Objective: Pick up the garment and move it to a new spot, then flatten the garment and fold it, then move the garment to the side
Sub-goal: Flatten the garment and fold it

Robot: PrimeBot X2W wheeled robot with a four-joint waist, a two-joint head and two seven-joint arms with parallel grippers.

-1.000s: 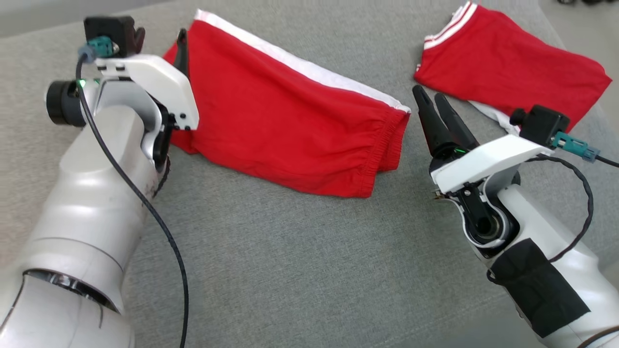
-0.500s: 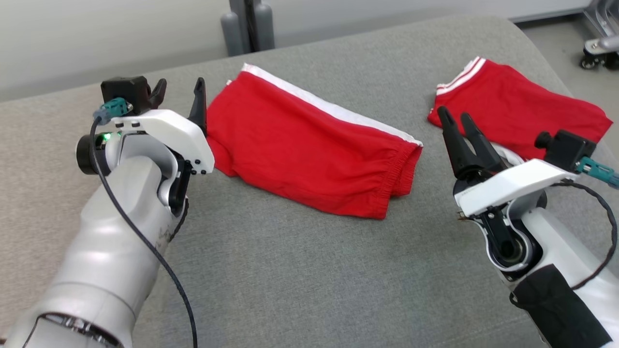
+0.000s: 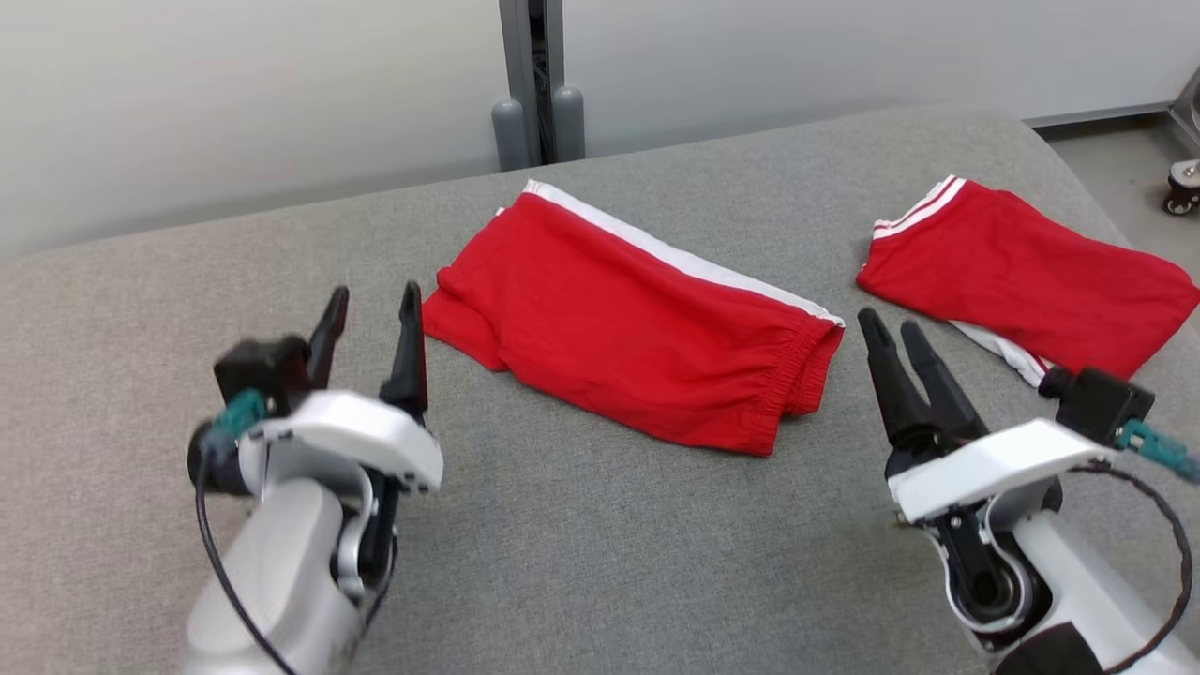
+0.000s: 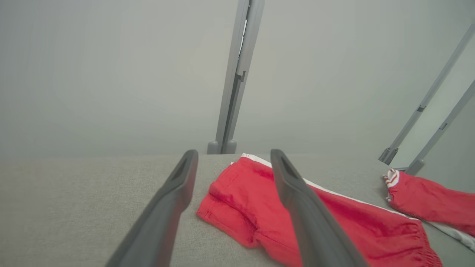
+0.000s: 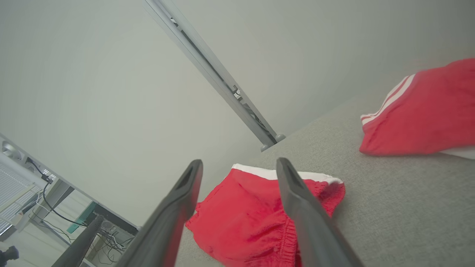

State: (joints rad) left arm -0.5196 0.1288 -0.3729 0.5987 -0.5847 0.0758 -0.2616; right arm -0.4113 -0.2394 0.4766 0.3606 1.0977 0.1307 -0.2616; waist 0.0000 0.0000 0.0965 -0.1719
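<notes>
A folded red garment point(image 3: 637, 333) with a white side stripe lies in the middle of the grey padded table point(image 3: 600, 544); it also appears in the left wrist view as the garment point(image 4: 334, 222) and in the right wrist view as the garment point(image 5: 241, 218). My left gripper point(image 3: 372, 305) is open, just left of the garment's left end and apart from it. On the other side, the right gripper point(image 3: 891, 328) hovers open beside the elastic waistband end, holding nothing.
A second folded red garment point(image 3: 1022, 277) with white stripes lies at the table's right, also seen as the second garment point(image 5: 426, 115). A grey post point(image 3: 536, 84) stands behind the table against a pale wall. A caster wheel point(image 3: 1181, 183) is on the floor at far right.
The head camera has tilted up, so the table's far edge, wall and post have come into view. The left gripper has drawn back off the garment's left end; both stay open.
</notes>
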